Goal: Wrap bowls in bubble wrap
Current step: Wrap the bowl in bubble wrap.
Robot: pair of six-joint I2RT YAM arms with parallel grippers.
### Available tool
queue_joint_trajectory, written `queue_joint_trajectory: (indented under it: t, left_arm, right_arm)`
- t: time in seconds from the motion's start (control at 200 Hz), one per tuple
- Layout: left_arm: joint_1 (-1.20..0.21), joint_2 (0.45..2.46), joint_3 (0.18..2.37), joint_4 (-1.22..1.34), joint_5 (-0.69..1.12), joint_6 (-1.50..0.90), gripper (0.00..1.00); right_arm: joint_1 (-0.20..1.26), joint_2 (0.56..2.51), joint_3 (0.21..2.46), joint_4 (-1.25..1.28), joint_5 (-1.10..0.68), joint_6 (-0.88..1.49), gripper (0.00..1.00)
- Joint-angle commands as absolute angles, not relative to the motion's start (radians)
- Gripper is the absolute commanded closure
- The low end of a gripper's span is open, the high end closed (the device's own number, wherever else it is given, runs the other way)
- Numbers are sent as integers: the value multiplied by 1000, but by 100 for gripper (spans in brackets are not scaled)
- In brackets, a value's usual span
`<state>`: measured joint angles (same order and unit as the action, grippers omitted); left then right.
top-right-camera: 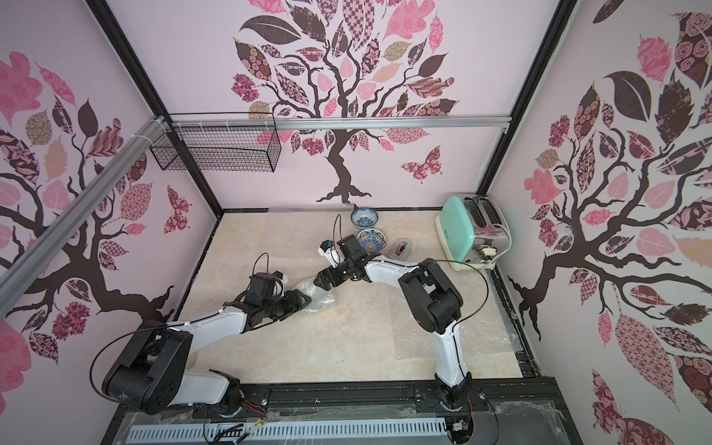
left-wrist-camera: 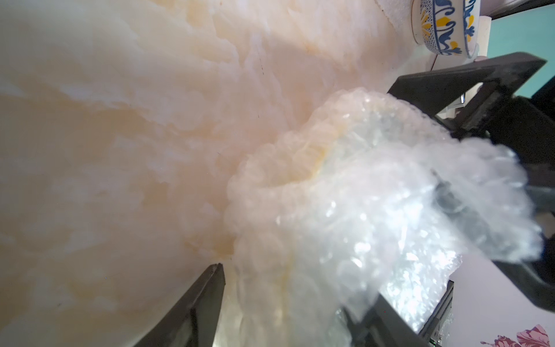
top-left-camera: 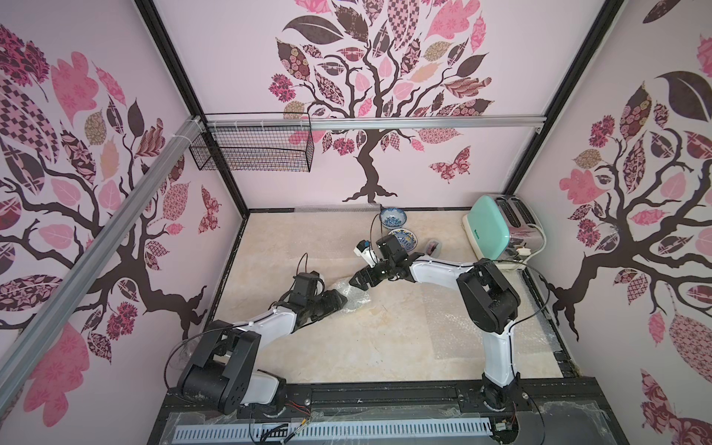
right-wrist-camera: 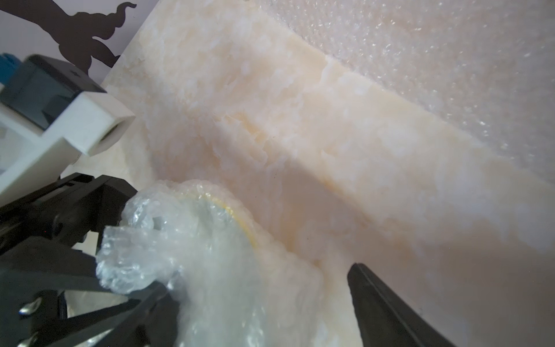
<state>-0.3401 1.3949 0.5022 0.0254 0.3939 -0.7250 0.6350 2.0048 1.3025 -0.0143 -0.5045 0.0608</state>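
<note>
On the table [top-left-camera: 366, 346], left end effector [top-left-camera: 343, 299] grips bubble wrap [top-left-camera: 357, 296] around a bowl [right-wrist-camera: 240, 219]

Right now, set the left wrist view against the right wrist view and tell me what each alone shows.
Only the left wrist view: a blue-and-yellow bowl and a teal toaster edge. Only the right wrist view: the left arm's white camera block and a dark tree-trunk decal. Both: the bubble-wrapped bowl on the pale table.
</note>
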Motion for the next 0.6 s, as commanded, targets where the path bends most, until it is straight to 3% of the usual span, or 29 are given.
queue_joint_trajectory:
  t: [0.0, 0.43, 0.595]
  left_arm:
    - [-339, 1395, 509, 18, 394, -710, 34]
    - [-339, 1397, 510, 19, 397, -713, 34]
    - [-339, 1395, 512, 15, 396, -710, 34]
  right_arm:
    - [632, 1936, 1254, 67, -477, 72, 8]
    - [631, 2051, 1375, -26, -555, 59, 5]
    - [632, 2108, 1441, -29, -540, 121, 11]
